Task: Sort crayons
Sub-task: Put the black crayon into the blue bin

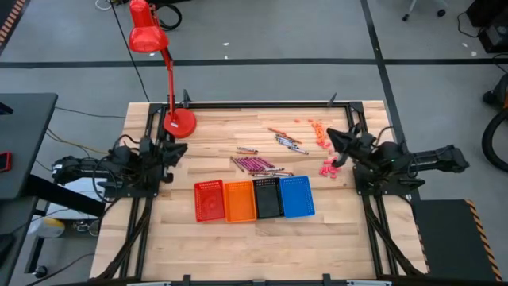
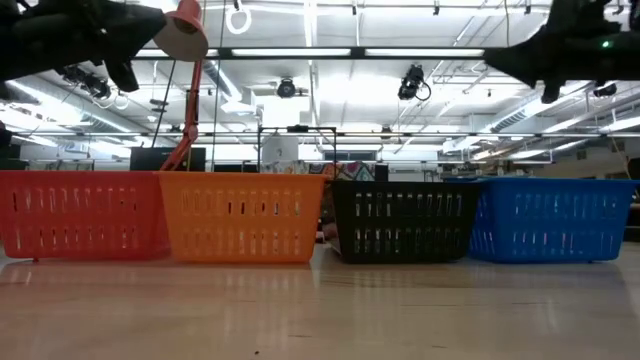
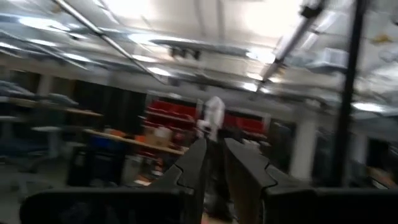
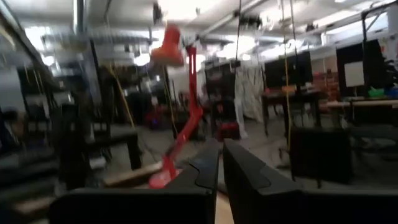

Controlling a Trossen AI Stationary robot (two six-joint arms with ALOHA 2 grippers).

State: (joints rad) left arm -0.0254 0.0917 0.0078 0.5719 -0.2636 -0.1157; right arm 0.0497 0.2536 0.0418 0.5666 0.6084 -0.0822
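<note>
Four small slotted plastic baskets sit in a row on the pale wooden tabletop (image 1: pixel 238 246), touching side by side: red basket (image 1: pixel 209 200), orange basket (image 1: pixel 239 200), black basket (image 1: pixel 267 197) and blue basket (image 1: pixel 296 195). I'll use that row as my landmark.

The crayons are all loose on the wood on the far side of the row, none in a basket as far as I can see. A bunch of magenta-purple crayons (image 1: pixel 254 164) lies just behind the orange and black baskets. A few silvery grey crayons (image 1: pixel 289 144) are further back, behind the blue basket, and some brownish ones (image 1: pixel 279 132) lie just past those. Orange crayons (image 1: pixel 319 133) are scattered off toward the right arm's side, with a pinkish-red clump (image 1: pixel 329 167) nearer the blue basket.

A red desk lamp with a round base (image 1: pixel 178 122) stands well behind the red basket.

The left gripper (image 3: pixel 214 163) is raised off to the side of the red basket, fingers with a narrow gap between them and holding nothing. The right gripper (image 4: pixel 221 158) is up beside the pinkish clump, fingers closed together, also empty.
</note>
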